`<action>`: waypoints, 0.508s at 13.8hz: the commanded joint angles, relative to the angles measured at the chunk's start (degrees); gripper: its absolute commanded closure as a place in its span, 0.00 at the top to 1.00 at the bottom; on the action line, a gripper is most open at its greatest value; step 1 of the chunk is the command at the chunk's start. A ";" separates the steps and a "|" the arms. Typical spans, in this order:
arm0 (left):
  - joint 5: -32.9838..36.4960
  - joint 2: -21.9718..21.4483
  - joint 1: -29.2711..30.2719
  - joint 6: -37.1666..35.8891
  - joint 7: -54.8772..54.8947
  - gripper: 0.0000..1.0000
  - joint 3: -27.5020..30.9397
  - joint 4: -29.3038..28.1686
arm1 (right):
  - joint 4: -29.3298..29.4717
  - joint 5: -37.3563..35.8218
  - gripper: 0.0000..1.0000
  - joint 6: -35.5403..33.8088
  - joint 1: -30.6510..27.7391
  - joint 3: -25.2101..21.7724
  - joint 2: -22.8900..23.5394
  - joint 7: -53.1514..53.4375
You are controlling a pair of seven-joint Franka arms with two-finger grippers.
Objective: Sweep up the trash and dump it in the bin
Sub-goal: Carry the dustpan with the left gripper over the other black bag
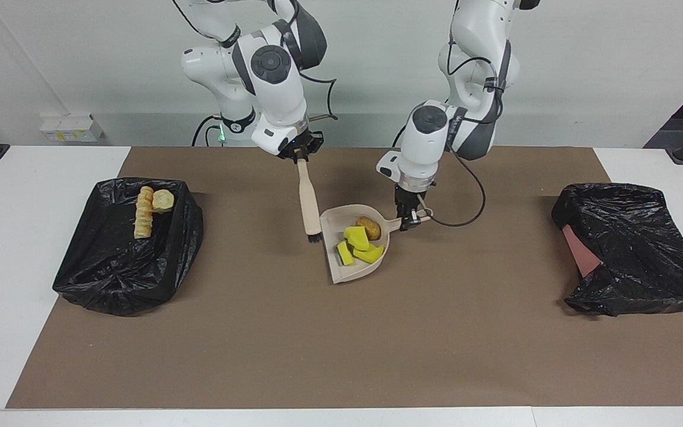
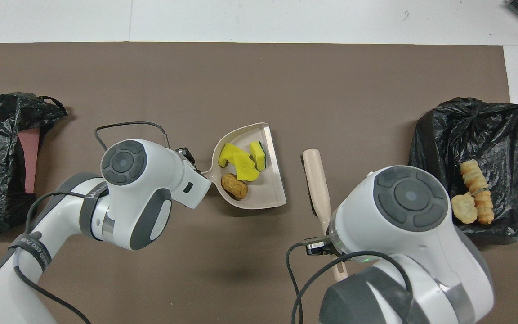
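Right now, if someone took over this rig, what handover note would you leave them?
Left claw: shut on the dustpan handle.
Right claw: shut on the brush, its bristles beside the pan's open edge.
In the pan: sponge pieces and a bread roll.
Pastries lie on the bin at the right arm's end of the table.
Done: sweeping; no trash shows on the mat.
Left: dump the pan into a bin.

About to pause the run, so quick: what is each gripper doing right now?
Left gripper: shut on the dustpan handle.
Right gripper: shut on the brush handle.
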 commanded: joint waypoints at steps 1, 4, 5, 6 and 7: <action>-4.62 -0.44 3.88 0.69 6.03 0.00 -0.39 0.02 | -2.69 -0.28 0.00 1.58 4.65 0.96 -0.88 8.65; -5.61 -0.53 7.57 -4.30 7.02 0.00 -0.47 4.22 | -6.30 2.26 0.00 9.67 8.80 1.05 -0.27 15.01; -5.69 -0.27 8.02 -7.46 7.02 0.00 -0.30 6.77 | -6.39 3.83 0.00 10.46 9.41 1.05 -0.18 15.71; -5.69 -0.18 9.50 -10.27 7.19 0.00 -0.30 8.71 | -6.48 5.15 0.00 11.08 10.20 0.97 -0.18 16.07; -5.69 -0.27 10.82 -11.95 8.06 0.00 -0.38 9.77 | -6.48 5.25 0.00 11.43 10.82 1.05 0.43 16.51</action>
